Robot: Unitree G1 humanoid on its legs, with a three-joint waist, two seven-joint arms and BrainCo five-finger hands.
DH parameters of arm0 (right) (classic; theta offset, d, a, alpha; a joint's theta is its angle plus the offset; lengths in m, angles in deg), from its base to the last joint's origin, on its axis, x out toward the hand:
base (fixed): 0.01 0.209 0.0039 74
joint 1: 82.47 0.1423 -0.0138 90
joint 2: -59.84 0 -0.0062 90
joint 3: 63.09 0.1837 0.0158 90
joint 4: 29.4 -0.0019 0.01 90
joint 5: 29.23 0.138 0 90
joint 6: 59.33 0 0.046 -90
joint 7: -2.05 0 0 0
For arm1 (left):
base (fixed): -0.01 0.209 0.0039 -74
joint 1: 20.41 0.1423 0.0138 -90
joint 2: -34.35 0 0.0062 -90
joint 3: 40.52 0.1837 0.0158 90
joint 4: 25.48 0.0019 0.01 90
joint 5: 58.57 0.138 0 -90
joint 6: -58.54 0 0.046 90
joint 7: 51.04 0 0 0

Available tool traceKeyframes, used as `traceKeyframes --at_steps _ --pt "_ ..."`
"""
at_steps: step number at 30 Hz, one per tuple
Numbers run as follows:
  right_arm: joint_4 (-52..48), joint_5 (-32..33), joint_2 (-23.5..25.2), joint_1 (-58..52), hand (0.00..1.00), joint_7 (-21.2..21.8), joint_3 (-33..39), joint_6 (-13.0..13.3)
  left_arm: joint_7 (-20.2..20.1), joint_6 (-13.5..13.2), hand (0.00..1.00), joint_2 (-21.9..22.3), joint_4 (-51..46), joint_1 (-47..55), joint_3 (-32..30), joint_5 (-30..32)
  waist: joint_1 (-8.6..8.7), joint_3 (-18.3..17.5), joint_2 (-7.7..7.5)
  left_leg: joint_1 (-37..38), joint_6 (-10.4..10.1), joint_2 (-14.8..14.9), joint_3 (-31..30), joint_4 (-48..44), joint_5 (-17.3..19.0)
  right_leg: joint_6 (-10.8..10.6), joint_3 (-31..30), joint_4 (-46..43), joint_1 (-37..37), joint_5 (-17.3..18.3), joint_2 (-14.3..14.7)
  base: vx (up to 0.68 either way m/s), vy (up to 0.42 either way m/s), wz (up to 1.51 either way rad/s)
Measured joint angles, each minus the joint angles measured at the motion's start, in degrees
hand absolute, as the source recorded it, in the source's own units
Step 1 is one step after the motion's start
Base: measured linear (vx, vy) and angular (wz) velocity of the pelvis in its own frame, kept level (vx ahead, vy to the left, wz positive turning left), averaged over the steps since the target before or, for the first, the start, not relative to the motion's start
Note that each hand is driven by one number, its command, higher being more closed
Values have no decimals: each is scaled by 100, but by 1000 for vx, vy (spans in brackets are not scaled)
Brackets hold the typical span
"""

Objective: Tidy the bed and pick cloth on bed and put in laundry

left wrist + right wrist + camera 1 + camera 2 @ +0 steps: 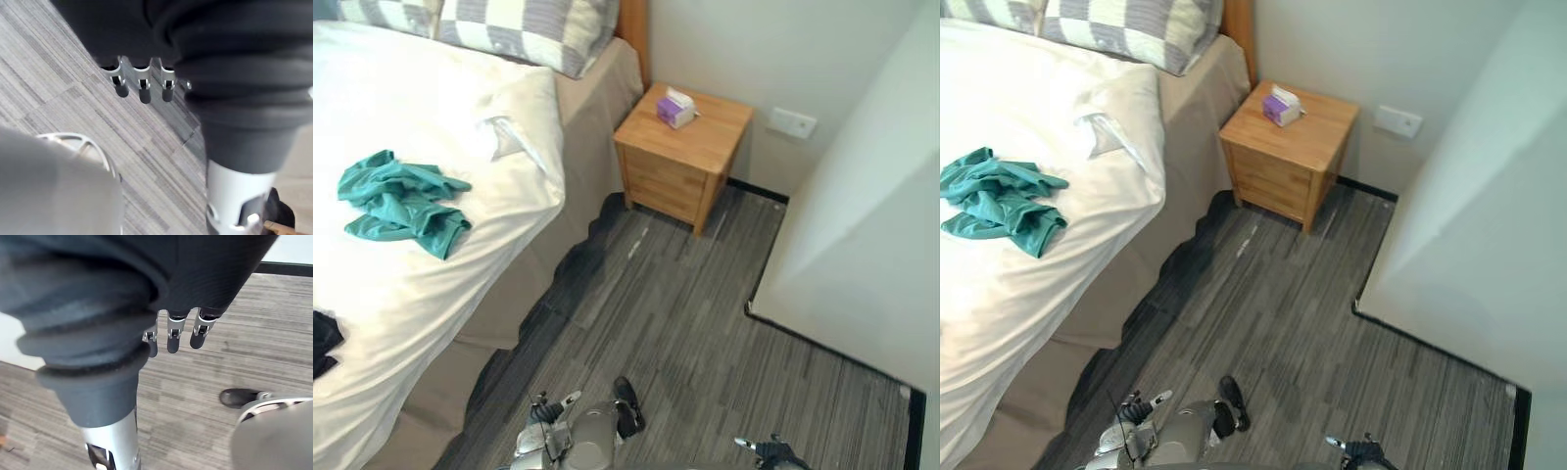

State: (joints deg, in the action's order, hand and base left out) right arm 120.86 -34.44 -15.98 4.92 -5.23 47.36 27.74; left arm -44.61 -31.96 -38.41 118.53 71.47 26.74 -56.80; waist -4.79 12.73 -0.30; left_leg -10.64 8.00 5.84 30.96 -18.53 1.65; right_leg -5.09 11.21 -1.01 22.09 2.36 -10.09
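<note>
Teal crumpled cloth (pixel 401 204) lies on the white duvet (pixel 431 98) of the bed, well ahead of the left hand (pixel 143 90) and off to its left, apart from both hands. A black cloth piece (pixel 325 345), cut by the view's edge, lies on the same duvet, nearer to the left hand than the teal cloth and further to its left. The two cloths do not touch.

Left hand: hangs low over the grey striped carpet (pixel 685 323), near the side of the bed. Its fingers are straight and side by side, dark tips pointing at the carpet, with nothing held.

Right hand (pixel 173 335): hangs low over the same carpet, to the right of the left hand and well apart from the bed. Its fingers are straight and side by side, with nothing held.

Beige bed skirt (pixel 509 284): drops from the duvet's edge to the carpet, between the left hand and the teal cloth.

Grey-and-white checked pillows (pixel 529 29): at the head of the bed, far ahead of the left hand, beyond the teal cloth.

Light wooden bedside cabinet (pixel 683 162): stands on the carpet far ahead of both hands, just beside the head end of the bed. A small purple-and-white tissue box (pixel 675 108) sits on its top.

White wall socket plate (pixel 791 122): on the wall far ahead of the right hand, beyond the cabinet.
</note>
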Motion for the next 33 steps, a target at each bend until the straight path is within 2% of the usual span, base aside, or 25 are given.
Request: traceKeyframes --at_steps 2,3,4,5,6,7,8,9,10,11,12,14,16,18,19,21,22,24,25,26,28,30,31,32,33 --pt "-61 -49 192 6 0 36 -186 27 -12 34 0 -164 4 273 -41 92 -69 -196 -181 300 -21 -86 47 267 24 -73 -174 -543 -170 -322 -11 295 23 -8" --pt "-57 -106 208 5 0 67 -216 29 -15 61 0 -170 3 388 -35 140 -48 -254 -183 426 -94 -136 -9 446 68 -83 -199 -1040 -375 -317 -24 298 33 17" --pt "-73 -162 181 -19 0 104 -216 25 -19 150 0 -195 12 533 -6 191 -2 -301 -113 702 -366 -215 -165 781 234 -307 -268 -2145 -804 -366 -68 312 43 47" --pt "-128 -117 194 5 0 118 -205 19 -18 201 0 -222 31 637 17 253 105 -271 -137 964 -526 -325 -365 1099 485 -922 -517 -3449 -1372 -663 -164 365 23 64" --pt "-157 -115 191 19 0 129 -233 23 -12 250 0 -320 110 620 66 331 132 -200 -185 1056 -512 -408 -480 1133 521 -1048 -654 -4270 -1763 -480 -239 309 1 71" --pt "-215 -114 180 59 0 135 -235 29 -10 290 0 -384 243 592 93 375 133 -152 -259 1205 -540 -475 -596 1167 565 -1018 -667 -4975 -2191 55 -365 288 -21 59" --pt "-252 -98 160 61 0 134 -243 30 5 306 0 -402 277 572 132 392 139 -121 -229 1319 -577 -492 -658 1205 566 -981 -550 -5144 -2380 313 -441 314 -32 72" --pt "-315 -85 115 62 0 119 -246 37 14 319 0 -433 275 571 329 445 166 -65 -170 1585 -635 -481 -804 1269 560 -840 -255 -5043 -2596 872 -578 365 -64 80" --pt "-333 -78 105 81 0 120 -250 55 18 318 0 -449 272 569 443 466 244 -47 -123 1731 -665 -435 -979 1317 563 -679 -81 -4634 -2766 1155 -605 283 -79 95" --pt "-342 -29 96 111 0 120 -250 80 16 316 0 -448 272 565 510 464 302 -53 -62 1791 -740 -342 -1093 1370 565 -634 -19 -4046 -2908 1217 -539 266 -190 103" --pt "-349 47 81 170 0 114 -239 130 17 308 0 -441 268 438 625 463 381 -37 24 1839 -914 -178 -1324 1444 588 -607 -164 -2775 -3127 1133 -354 197 -217 84" --pt "-345 63 83 203 0 103 -222 139 17 307 0 -452 268 362 692 460 401 -38 54 1828 -1043 -77 -1472 1494 606 -561 -397 -1783 -3251 829 -252 242 -303 60" --pt "-326 129 83 285 0 81 -160 135 25 276 0 -451 275 187 694 450 397 -27 50 1855 -1323 115 -1739 1524 733 -539 -806 -264 -3487 7 -229 344 -428 59" --pt "-325 147 99 322 0 73 -106 133 23 250 0 -460 280 81 681 451 422 21 -37 1918 -1620 226 -1982 1522 870 -611 -1013 -76 -3626 -127 -292 277 -423 60" --pt "-337 177 52 350 0 75 -75 130 19 244 0 -399 284 13 654 456 432 78 3 2112 -1760 373 -2097 1601 961 -604 -1049 -557 -3696 -699 -169 332 -468 55" --pt "-368 169 -248 369 0 50 -70 152 1 203 0 -47 282 -6 648 458 389 4 418 2162 -1651 759 -2116 1741 874 -291 -1070 -1392 -4084 -510 265 388 -472 28" --pt "-336 164 -358 481 0 -9 -58 133 3 182 0 71 285 -22 629 454 421 110 537 1969 -1783 893 -2151 1301 493 -105 -1020 -1899 -4239 -161 340 408 -458 24" --pt "-275 158 -388 451 0 -24 15 109 28 186 0 95 224 -63 610 416 559 184 485 1363 -1442 1008 -1931 171 216 7 -750 -2097 -4104 153 171 309 -331 76" --pt "-231 176 -361 325 0 -58 70 31 118 187 0 76 191 -89 629 394 643 264 395 1103 -1342 1240 -1364 -613 80 147 -407 -2037 -3688 330 20 348 -317 119" --pt "-228 185 -352 227 0 -141 68 16 198 190 0 70 141 -83 628 378 659 290 381 1023 -1363 1342 -767 -1075 261 271 -192 -1903 -3291 406 -19 348 -317 112" --pt "-205 231 -355 92 0 -176 75 12 282 186 0 89 92 -69 669 365 687 292 364 955 -1398 1113 96 -1067 524 279 235 -1563 -2701 441 -106 291 -203 87" --pt "-226 240 -326 127 0 -178 131 16 326 181 0 121 58 -77 764 368 701 271 402 876 -1378 762 688 -354 486 274 536 -1357 -2475 431 -101 257 -86 69" --pt "-241 240 -310 166 0 -175 181 24 370 186 0 146 61 -80 763 368 693 244 451 813 -1292 526 984 399 124 262 669 -1323 -2416 439 -36 210 1 37" --pt "-254 240 -309 181 0 -172 259 25 372 190 0 178 69 -53 751 368 690 178 563 831 -915 402 1084 924 -230 238 729 -1288 -2378 454 62 202 16 36" --pt "-259 240 -308 174 0 -171 329 24 371 193 0 187 91 -56 755 375 703 164 583 950 -792 315 1024 1168 -232 213 774 -1263 -2307 469 86 210 67 43"
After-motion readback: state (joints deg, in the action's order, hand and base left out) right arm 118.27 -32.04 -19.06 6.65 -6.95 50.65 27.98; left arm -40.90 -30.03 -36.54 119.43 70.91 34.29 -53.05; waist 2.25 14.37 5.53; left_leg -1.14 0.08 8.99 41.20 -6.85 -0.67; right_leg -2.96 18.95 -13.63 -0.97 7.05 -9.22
